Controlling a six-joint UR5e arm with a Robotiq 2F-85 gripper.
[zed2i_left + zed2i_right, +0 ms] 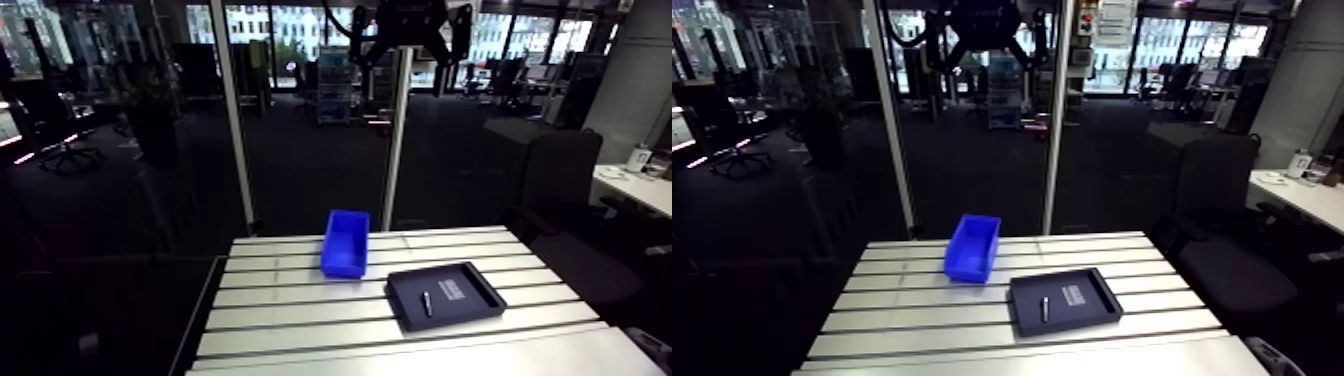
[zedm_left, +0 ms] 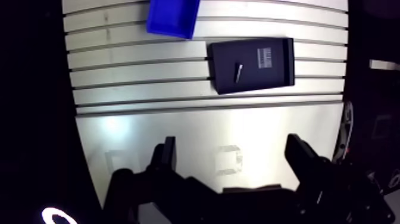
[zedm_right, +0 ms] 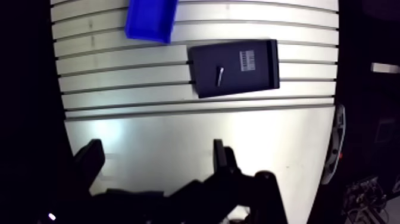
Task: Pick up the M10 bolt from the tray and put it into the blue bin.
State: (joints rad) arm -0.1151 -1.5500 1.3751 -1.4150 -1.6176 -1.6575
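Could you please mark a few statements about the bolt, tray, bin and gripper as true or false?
1. The bolt lies in the tray. True.
2. The gripper is shut on the bolt. False: it is open, holds nothing and hangs over bare table, away from the tray.
3. The bin stands inside the tray. False: it stands on the table beside the tray.
4. A white label sits in the tray next to the bolt. True.
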